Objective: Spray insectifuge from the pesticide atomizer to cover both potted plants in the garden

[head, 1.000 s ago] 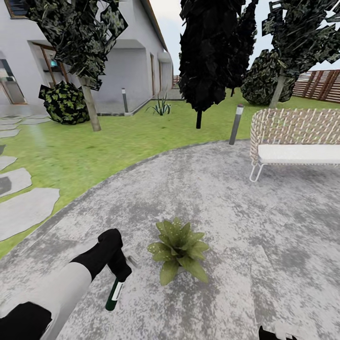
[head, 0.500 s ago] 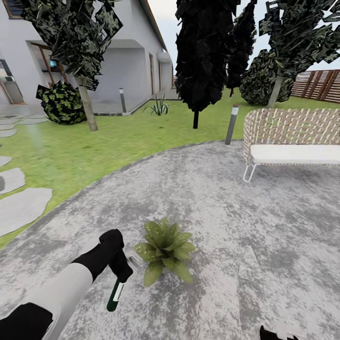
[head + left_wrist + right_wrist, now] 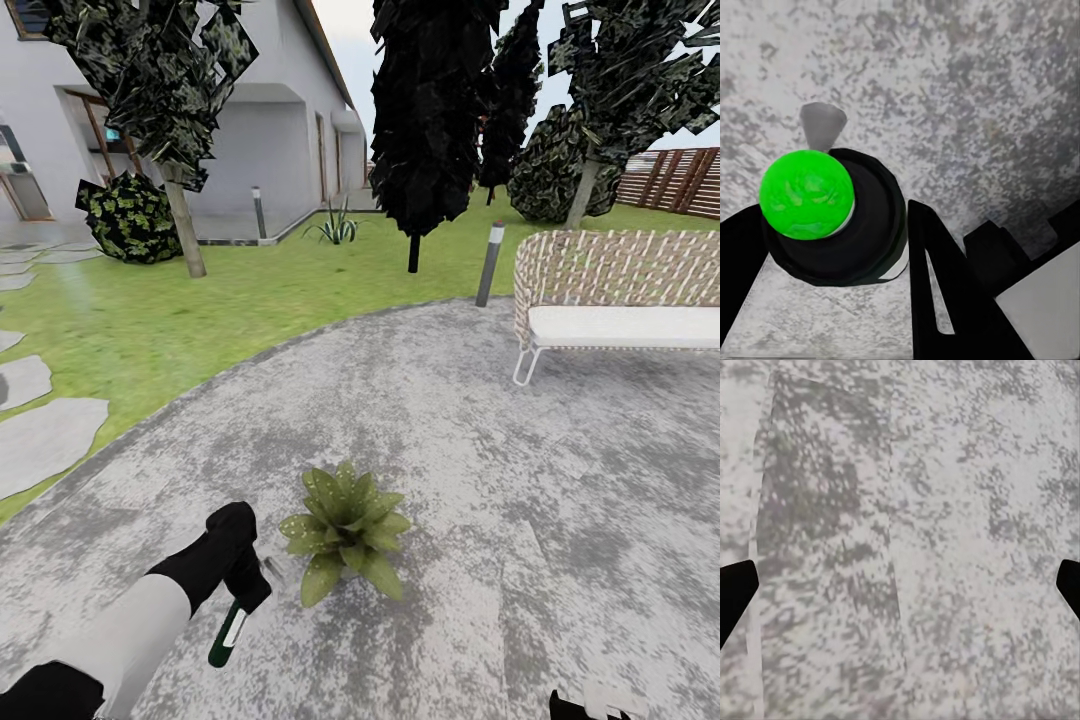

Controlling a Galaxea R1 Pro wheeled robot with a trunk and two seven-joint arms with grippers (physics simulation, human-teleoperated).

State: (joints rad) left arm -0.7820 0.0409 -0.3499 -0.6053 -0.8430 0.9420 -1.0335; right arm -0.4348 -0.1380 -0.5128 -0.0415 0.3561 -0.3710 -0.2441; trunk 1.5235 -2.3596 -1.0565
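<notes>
One potted plant (image 3: 345, 530), a low rosette of pointed green leaves, stands on the grey paved patio (image 3: 560, 480) of the garden. Just left of it my left gripper (image 3: 243, 588) is shut on the pesticide atomizer (image 3: 226, 636), a slim dark cylinder with a white label that hangs pointing down at the paving. In the left wrist view the atomizer (image 3: 832, 225) is seen end-on, black with a bright green tip, between the two black fingers (image 3: 937, 285). My right gripper (image 3: 900, 589) is open over bare paving, its fingertips at the frame's edges.
A white wicker bench (image 3: 620, 300) stands at the right of the patio, with a grey bollard light (image 3: 489, 262) beside it. Lawn (image 3: 200, 310), stepping stones (image 3: 45, 440), trees, a house and a brown slatted fence (image 3: 680, 180) lie beyond. A small grey cone (image 3: 823, 124) shows beside the atomizer.
The camera turned a little, shifting the scene left. My left arm has drawn back and down, carrying the atomizer lower and slightly away from the plant.
</notes>
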